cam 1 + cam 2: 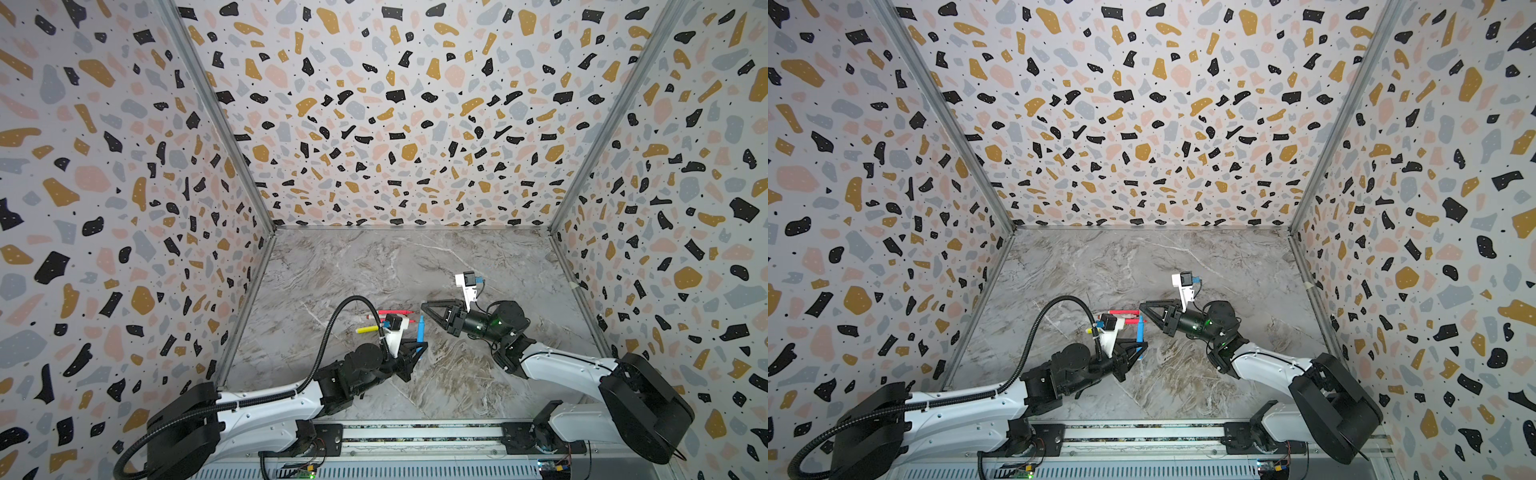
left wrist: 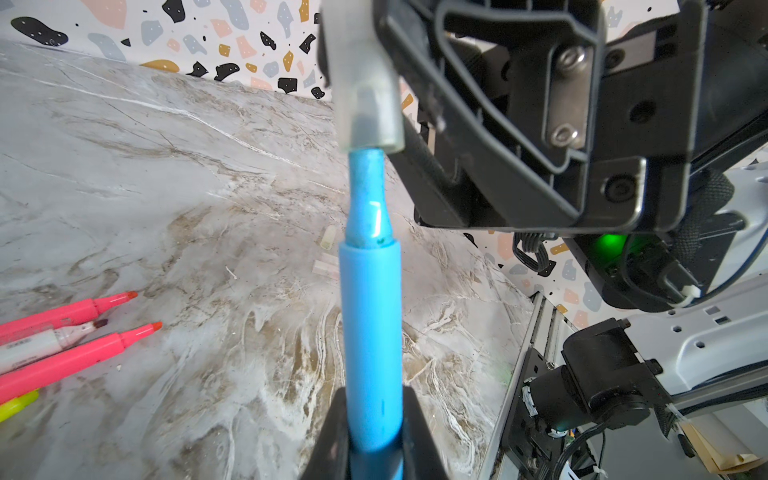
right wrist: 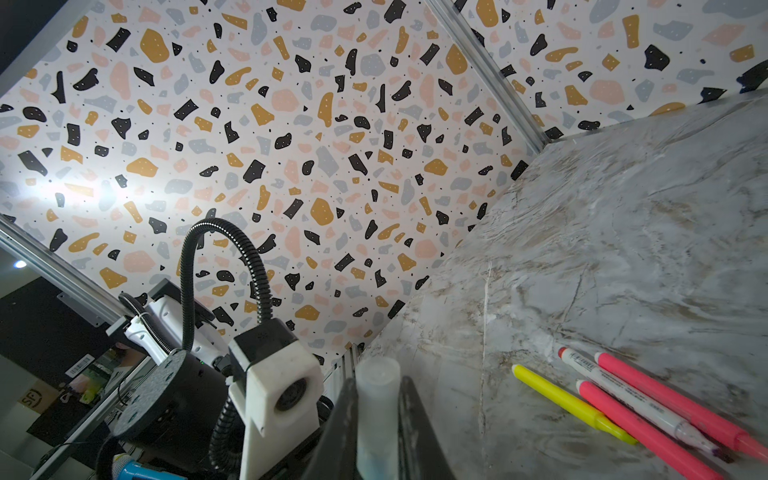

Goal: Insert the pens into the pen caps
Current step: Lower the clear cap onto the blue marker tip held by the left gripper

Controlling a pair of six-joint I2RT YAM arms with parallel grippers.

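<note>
Low and centre in both top views, my left gripper [image 2: 374, 436] is clamped on the blue pen [image 1: 420, 328]. Its long axis runs up the frame to my right gripper [image 3: 376, 419], which is closed on a frosted cap [image 2: 368, 83]. Pen and cap stand in one line, and the tip sits just inside the mouth, I think; the cloudy wall blurs it. From above the cap is hidden. Four loose pens [image 3: 623, 395] lie just left of the blue one, half covered by my wrist camera [image 1: 392, 322]. Two pale bits [image 2: 328, 237] on the table [image 2: 166, 187] are too small to name.
</note>
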